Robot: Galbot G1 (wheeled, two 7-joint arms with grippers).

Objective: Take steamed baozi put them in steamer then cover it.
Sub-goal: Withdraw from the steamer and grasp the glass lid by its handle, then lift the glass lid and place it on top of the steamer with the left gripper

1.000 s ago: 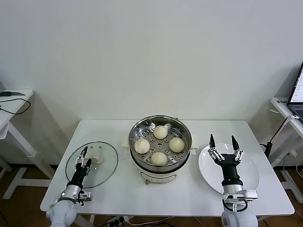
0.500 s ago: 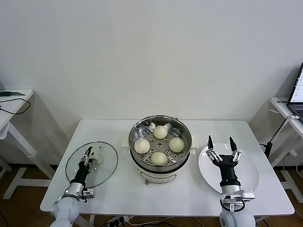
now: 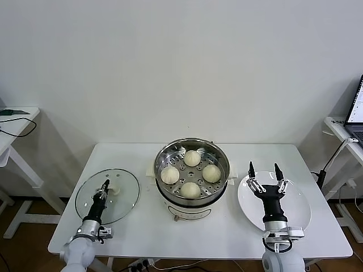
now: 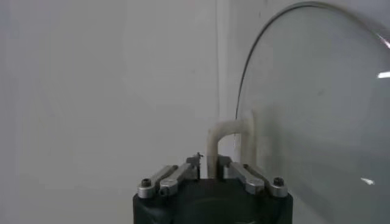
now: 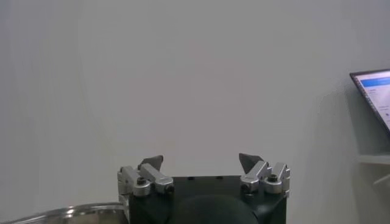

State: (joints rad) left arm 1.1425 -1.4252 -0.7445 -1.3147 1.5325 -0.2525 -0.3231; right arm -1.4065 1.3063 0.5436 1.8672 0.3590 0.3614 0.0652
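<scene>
Several steamed baozi (image 3: 192, 158) sit on the perforated tray inside the steamer (image 3: 222, 156), a shiny steel pot at the table's middle. The cover (image 3: 91, 198), a clear glass lid with a white handle (image 3: 115, 190), is at the table's left, slightly tilted. My left gripper (image 3: 105, 186) is shut on that handle. In the left wrist view the fingers of the left gripper (image 4: 211, 162) pinch the handle (image 4: 222, 135), with the cover's glass (image 4: 317, 115) beside it. My right gripper (image 3: 265, 171) hovers open and empty over a white plate; the right wrist view shows this gripper (image 5: 201, 162) with nothing between its jaws.
An empty white plate (image 3: 298, 208) lies at the table's right under the right gripper. The steamer's rim (image 5: 61, 213) shows in the right wrist view. Side tables stand far left (image 3: 14, 122) and far right, the right one holding a laptop (image 3: 356, 110).
My left gripper has shut on the cover's handle, and the cover has shifted slightly left and tipped. The right gripper has drifted a little toward the steamer, still open.
</scene>
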